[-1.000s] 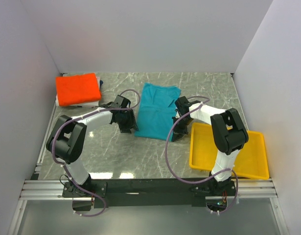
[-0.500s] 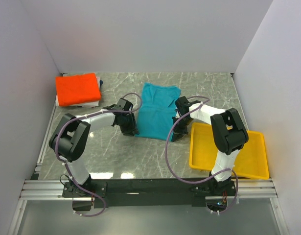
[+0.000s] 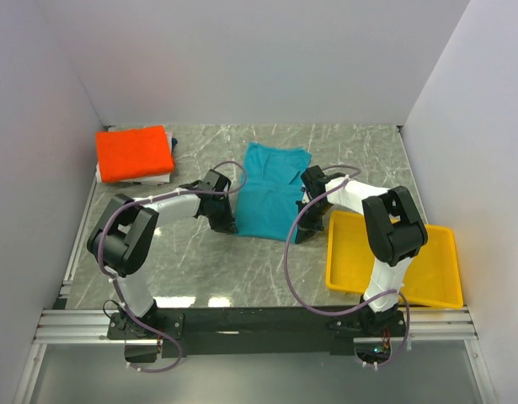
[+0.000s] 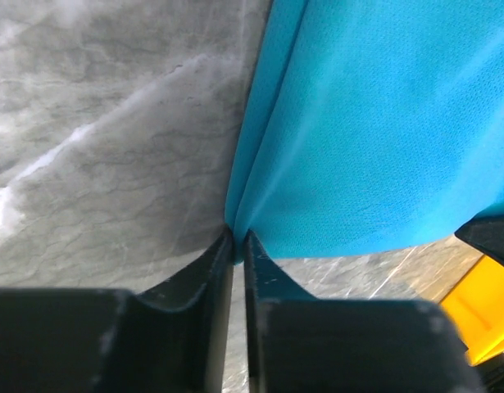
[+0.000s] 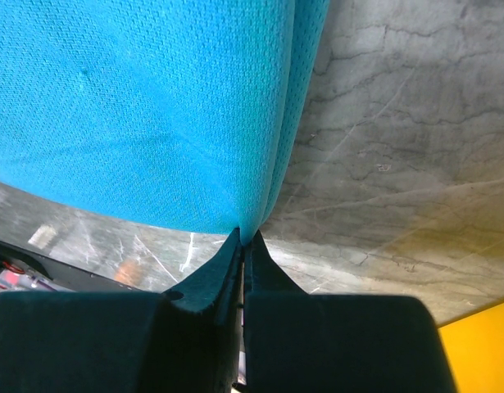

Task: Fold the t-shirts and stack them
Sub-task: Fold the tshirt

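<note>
My left gripper pinched tight on the lower left corner of the teal t-shirt, my right gripper clamped on its right edge, shirt mid-frame on the marble table, folded orange shirt upper left, yellow tray lower right.

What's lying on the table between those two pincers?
The teal t-shirt, seen in the top view; the left pincer and right pincer each pinch a near corner.
</note>
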Controlling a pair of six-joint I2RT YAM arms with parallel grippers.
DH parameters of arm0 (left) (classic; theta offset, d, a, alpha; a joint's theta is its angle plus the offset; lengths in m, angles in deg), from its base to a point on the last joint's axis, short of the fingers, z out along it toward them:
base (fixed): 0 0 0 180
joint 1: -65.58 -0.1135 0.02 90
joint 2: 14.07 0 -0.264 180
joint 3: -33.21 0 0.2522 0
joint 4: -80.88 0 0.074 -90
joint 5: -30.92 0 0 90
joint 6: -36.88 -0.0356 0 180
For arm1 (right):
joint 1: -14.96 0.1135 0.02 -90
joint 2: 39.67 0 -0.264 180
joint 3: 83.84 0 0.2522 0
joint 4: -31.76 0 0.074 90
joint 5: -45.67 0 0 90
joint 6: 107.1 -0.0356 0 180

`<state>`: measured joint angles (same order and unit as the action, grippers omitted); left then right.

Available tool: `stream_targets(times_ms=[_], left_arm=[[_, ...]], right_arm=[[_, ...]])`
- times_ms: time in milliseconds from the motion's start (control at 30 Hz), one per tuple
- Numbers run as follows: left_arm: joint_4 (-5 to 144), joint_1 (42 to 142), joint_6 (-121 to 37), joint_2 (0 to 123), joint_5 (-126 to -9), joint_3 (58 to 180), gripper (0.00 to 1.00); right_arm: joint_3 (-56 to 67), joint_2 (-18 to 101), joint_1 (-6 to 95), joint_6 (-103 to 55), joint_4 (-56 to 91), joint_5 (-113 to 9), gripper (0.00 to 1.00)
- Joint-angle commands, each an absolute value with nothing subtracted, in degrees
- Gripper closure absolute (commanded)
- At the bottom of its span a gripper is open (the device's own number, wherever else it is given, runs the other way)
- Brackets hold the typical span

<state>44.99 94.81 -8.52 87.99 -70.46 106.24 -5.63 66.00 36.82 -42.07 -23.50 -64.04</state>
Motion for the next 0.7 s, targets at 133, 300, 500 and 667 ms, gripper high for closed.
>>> stream_targets(times_ms=[133, 300, 500, 667], left_arm=[[44.88, 96.95, -8.21, 90.87, -69.20, 103.22, 1.00], [43.83, 97.83, -8.12, 88.32, -67.97, 101.12, 1.00], [42.07, 100.38, -7.50, 82.88, -67.00, 97.60, 1.00], [39.17, 102.84, -5.58, 75.07, -66.99, 93.74, 1.00]], right_arm=[[-6.44, 65.28, 37.19, -41.27, -23.75, -63.05, 1.00], [-9.25, 62.64, 37.63, -41.71, -23.92, -62.79, 1.00], [-14.26, 56.93, 39.65, -42.67, -24.71, -62.09, 1.00], [-19.26, 51.40, 41.58, -43.99, -26.12, -61.56, 1.00]])
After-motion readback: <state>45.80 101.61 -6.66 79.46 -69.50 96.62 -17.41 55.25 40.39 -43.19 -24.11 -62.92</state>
